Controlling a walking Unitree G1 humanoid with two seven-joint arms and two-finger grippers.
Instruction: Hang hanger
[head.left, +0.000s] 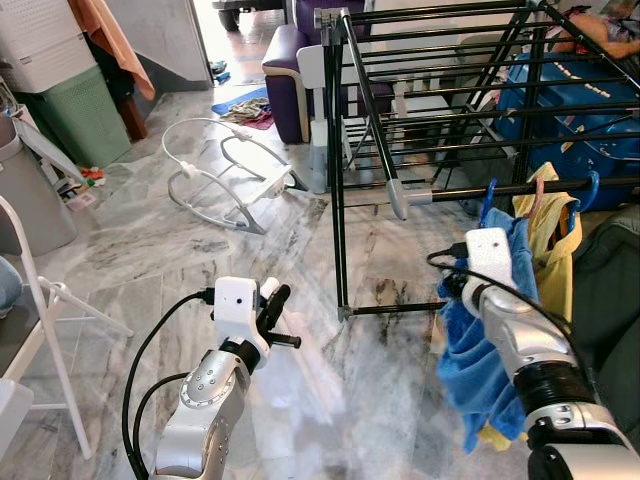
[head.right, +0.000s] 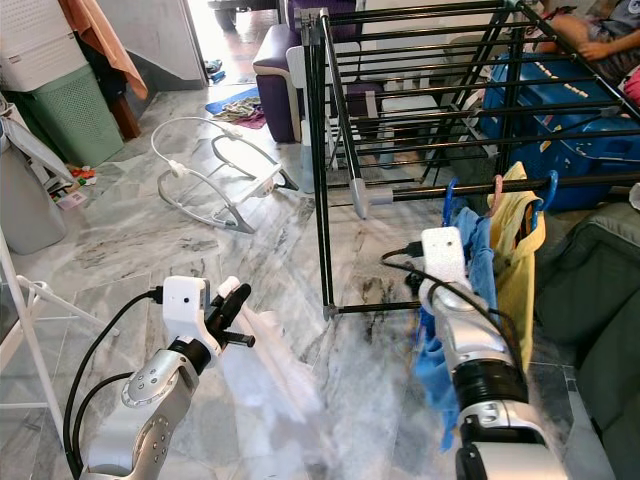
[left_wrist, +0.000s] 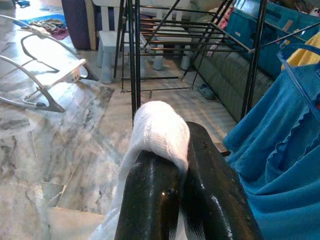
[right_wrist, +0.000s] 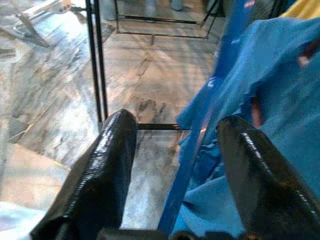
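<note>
though spread, right hand (right_wrist: 175, 145) (glossy black)

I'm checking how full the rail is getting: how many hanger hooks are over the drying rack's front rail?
3. On the front rail, a blue hook over the blue garment, a pink hook beside it, and another blue hook by the yellow garment. More may be hidden.

Open marble floor (head.left: 150, 260) ahead left, black drying rack (head.left: 440, 130) bars blocking ahead right, baby bouncer (head.left: 225, 175) beyond, hung blue garment (head.left: 480, 350) crowding the rail
</note>
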